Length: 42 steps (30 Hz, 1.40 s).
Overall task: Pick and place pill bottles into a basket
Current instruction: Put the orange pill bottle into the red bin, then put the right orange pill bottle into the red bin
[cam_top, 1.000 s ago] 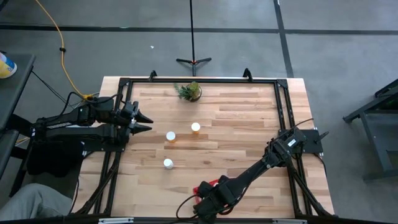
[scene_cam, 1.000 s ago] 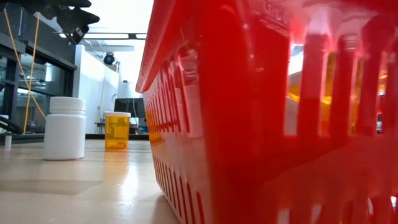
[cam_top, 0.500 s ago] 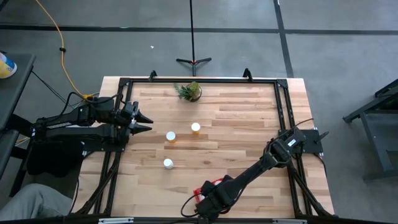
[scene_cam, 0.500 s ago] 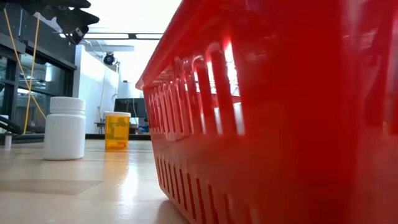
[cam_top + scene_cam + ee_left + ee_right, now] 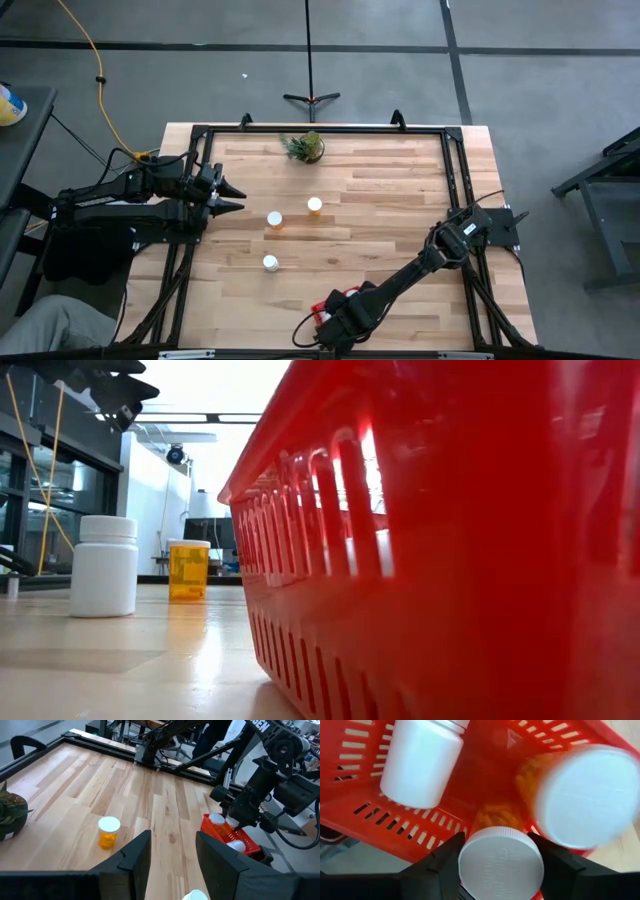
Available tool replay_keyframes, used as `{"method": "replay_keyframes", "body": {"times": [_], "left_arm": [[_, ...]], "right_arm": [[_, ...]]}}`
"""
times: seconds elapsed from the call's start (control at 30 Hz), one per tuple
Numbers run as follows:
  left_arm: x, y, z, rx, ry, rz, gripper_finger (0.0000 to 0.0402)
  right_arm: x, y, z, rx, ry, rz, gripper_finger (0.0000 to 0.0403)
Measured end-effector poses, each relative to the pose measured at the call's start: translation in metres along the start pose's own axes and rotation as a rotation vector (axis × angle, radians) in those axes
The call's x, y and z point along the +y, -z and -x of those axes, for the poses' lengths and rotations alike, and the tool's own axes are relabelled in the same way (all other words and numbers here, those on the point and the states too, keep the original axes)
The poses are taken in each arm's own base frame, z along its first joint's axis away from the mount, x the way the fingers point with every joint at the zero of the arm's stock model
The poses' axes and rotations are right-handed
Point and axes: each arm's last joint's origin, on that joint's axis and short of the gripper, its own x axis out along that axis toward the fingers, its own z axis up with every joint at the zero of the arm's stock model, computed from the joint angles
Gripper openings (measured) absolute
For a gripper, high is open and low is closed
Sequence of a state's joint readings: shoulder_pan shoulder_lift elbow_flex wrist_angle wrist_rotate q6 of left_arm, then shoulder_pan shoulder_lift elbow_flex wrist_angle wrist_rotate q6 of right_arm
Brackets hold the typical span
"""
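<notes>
The red basket (image 5: 330, 300) stands at the table's near edge, and in the low view its wall (image 5: 420, 560) fills most of the picture. My right gripper (image 5: 335, 315) points down into it, shut on an orange pill bottle with a white cap (image 5: 500, 865). Inside the basket (image 5: 395, 815) lie an all-white bottle (image 5: 422, 760) and another white-capped orange bottle (image 5: 585, 795). Three bottles stand upright on the table's middle (image 5: 274, 219) (image 5: 314, 205) (image 5: 269, 263). My left gripper (image 5: 238, 197) waits open above the left edge, holding nothing. My right gripper holds the pill bottle by the rim of its white cap (image 5: 470, 845), pinched between the two fingers (image 5: 440, 870). The fingers come from above, pointing down. The bottle's orange body (image 5: 492, 817) hangs below the cap inside the basket; whether it rests on the floor is hidden.
A small green potted plant (image 5: 305, 147) stands at the table's far edge. A black frame (image 5: 455, 180) runs around the tabletop. Bare wood lies between the standing bottles and the basket.
My right gripper has sunk lower into the basket with the bottle. The basket has shifted a little on the table: in the low view its wall now blocks the openings through which the bottles inside showed before.
</notes>
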<state>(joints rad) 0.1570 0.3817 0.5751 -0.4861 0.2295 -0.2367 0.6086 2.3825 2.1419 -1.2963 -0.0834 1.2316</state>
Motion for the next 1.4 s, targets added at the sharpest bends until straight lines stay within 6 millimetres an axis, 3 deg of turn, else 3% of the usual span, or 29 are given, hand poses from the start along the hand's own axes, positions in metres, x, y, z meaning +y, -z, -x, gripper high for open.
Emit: {"method": "replay_keyframes", "body": {"times": [0.47,0.83,1.4], "left_arm": [[0.000,0.002,0.000,0.022,0.011,0.005,0.0191],[0.000,0.002,0.000,0.021,0.011,0.005,0.0191],[0.000,0.002,0.000,0.022,0.014,0.003,0.0191]], "right_arm": [[-0.001,0.001,0.002,0.045,-0.003,0.002,0.0267],[-0.014,0.001,0.025,0.032,0.027,-0.004,0.0269],[-0.018,-0.002,0.061,-0.047,-0.096,0.036,0.0268]]}}
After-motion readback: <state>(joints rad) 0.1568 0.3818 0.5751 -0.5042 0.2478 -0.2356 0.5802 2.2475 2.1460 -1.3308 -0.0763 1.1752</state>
